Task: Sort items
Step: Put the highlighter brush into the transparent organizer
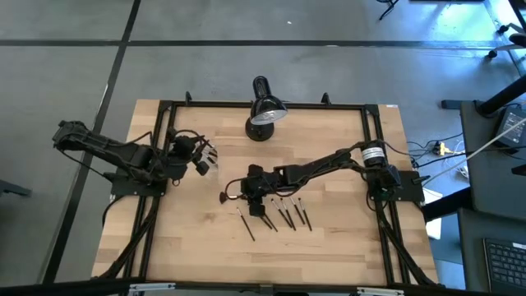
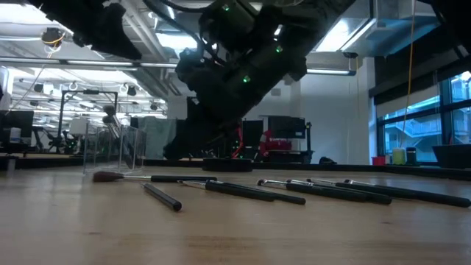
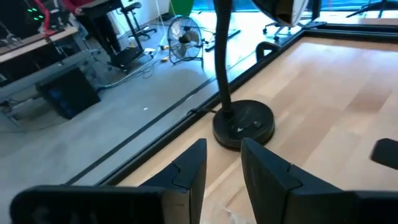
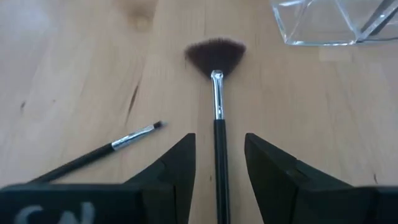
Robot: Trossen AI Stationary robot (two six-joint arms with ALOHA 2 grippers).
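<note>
Squarely between the right gripper's point(image 4: 217, 180) open jaws, untouched: the fan brush's point(image 4: 217, 112) dark handle.

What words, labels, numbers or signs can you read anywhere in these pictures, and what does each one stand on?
Nothing can be read in full.
Pale marking on the body of the right gripper, right wrist view: cut off by the picture's edge, unreadable.
White label on the right arm near its base, high view: too small to read.
</note>
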